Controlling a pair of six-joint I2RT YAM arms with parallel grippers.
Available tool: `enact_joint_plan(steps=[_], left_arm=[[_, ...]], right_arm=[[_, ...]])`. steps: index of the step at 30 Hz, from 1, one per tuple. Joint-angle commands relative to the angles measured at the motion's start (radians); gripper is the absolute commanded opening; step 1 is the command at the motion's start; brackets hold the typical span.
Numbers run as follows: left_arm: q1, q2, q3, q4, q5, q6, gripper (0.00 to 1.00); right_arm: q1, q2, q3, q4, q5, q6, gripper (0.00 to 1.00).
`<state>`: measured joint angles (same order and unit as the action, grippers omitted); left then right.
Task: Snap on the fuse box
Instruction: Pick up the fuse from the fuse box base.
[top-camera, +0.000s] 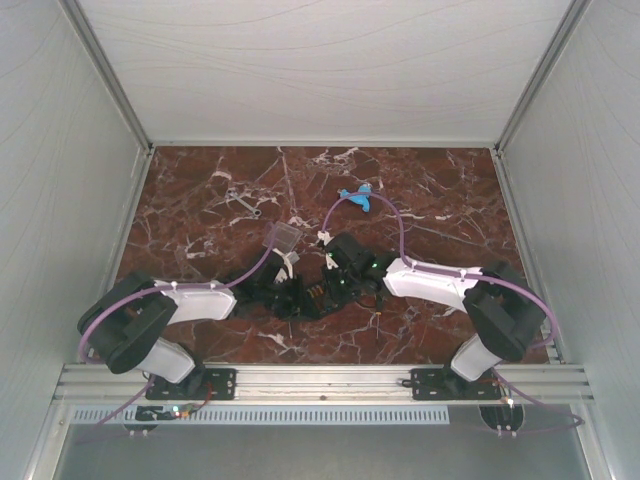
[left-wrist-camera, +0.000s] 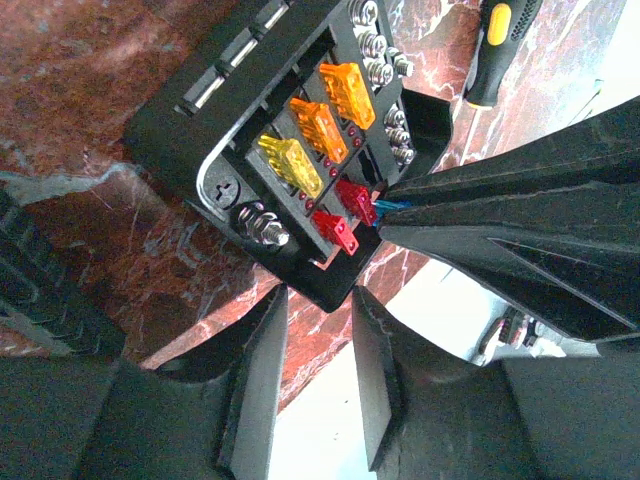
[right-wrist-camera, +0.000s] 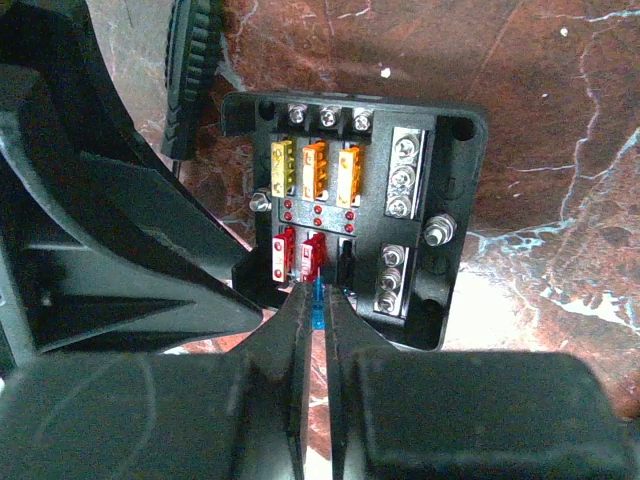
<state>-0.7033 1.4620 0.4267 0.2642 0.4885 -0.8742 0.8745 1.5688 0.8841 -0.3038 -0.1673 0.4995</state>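
One blue fuse (right-wrist-camera: 316, 292) in the right hand (right-wrist-camera: 317, 308) meets the fuse box (right-wrist-camera: 455, 200).

Glossy stone-look table, matt black plastic, bright metal.

The small black square plastic fuse box (right-wrist-camera: 462, 200) is matt and smooth. Its yellow, orange and red fuses (right-wrist-camera: 315, 170) are glossy translucent plastic, and its screws and terminal strips (right-wrist-camera: 401, 180) are bright polished metal. The thin blue fuse (right-wrist-camera: 317, 305) is translucent plastic too. The red-brown white-veined marble-look table top (right-wrist-camera: 540, 120) shines with reflections. The clear square plastic lid (top-camera: 283, 237) looks smooth and see-through. The black-and-yellow screwdriver handle (left-wrist-camera: 490, 50) is smooth plastic with a slight sheen.
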Motion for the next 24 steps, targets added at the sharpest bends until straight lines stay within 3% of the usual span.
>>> enact_joint_plan(steps=[1,15,24], left_arm=[[-0.004,0.008,0.016,0.057,-0.003,-0.023,0.32],[-0.003,0.075,0.031,0.138,-0.007,-0.082,0.31],[0.026,-0.029,-0.012,0.109,-0.052,-0.093,0.46]], right_arm=[[0.006,-0.025,0.017,-0.014,0.041,-0.014,0.00],[-0.019,0.051,0.209,-0.263,0.068,-0.198,0.00],[-0.014,0.137,0.286,-0.315,0.059,-0.262,0.00]])
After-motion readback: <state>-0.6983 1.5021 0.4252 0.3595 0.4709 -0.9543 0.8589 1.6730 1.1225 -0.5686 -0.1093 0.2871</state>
